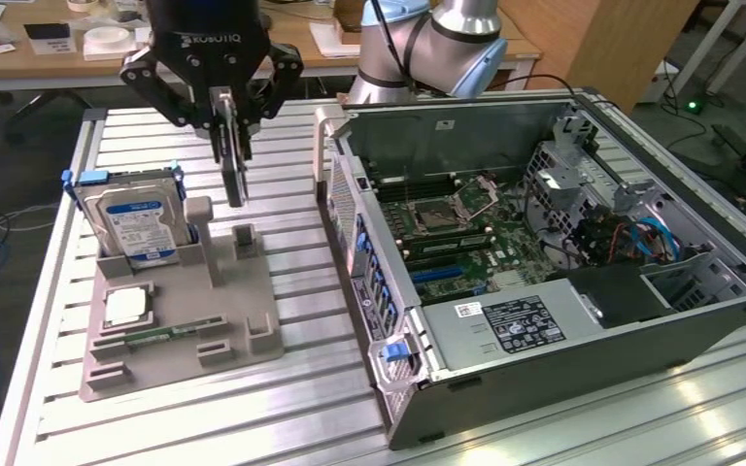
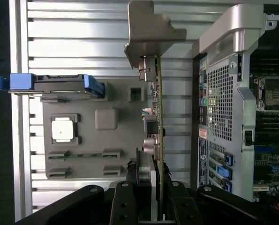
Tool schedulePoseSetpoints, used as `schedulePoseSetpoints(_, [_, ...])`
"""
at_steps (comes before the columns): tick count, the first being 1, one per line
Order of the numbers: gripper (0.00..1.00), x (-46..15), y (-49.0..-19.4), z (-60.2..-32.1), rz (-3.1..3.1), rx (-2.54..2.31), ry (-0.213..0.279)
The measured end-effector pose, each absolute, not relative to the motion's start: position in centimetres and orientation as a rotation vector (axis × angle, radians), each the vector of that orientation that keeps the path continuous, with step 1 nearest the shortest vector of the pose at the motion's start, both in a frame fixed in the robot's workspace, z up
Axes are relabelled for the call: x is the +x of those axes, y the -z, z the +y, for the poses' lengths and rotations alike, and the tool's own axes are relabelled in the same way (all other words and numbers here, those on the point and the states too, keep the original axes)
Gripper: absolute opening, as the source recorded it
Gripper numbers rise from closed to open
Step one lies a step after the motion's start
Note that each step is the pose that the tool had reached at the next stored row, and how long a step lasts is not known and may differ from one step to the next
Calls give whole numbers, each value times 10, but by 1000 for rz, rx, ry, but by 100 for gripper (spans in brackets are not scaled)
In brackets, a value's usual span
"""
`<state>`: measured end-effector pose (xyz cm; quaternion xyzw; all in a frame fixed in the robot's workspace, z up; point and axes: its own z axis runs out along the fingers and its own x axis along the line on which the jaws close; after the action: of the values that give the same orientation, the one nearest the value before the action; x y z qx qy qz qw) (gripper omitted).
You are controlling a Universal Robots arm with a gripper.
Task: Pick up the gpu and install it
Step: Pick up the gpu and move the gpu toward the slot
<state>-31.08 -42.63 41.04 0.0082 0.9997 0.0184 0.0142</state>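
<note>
black hand (image 1: 233,121) marked robotiq, clenched on thin gpu (image 1: 234,180) edge-up, above grey holder (image 1: 237,325), blue-labelled drive (image 1: 137,228) nearby

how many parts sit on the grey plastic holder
3: silver hard drive with blue-white label upright at far end, square silver chip in the middle, slim green memory stick nearest camera.

Tabletop (image 1: 283,417) was bare ribbed aluminium, brushed, with a soft sheen. Holder (image 1: 237,291) was matt grey plastic. Hard drive (image 1: 133,218) had a silver metal body, a glossy blue-white label and blue plastic side rails. Graphics card (image 2: 159,117), clamped in the pincer (image 1: 228,131), had a dull bare-metal end bracket and a thin green board edge. Pincer was matt black; couldn't tell if metal or plastic. Computer case (image 1: 581,364) was dark matt painted metal, with a perforated bare steel rear panel. Cabinet (image 1: 606,44) behind looked like smooth wood.
</note>
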Motion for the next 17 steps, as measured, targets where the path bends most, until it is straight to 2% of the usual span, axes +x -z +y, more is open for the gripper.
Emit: schedulePoseSetpoints(17, [28, -311, -429, -427, 3113, 26, -59])
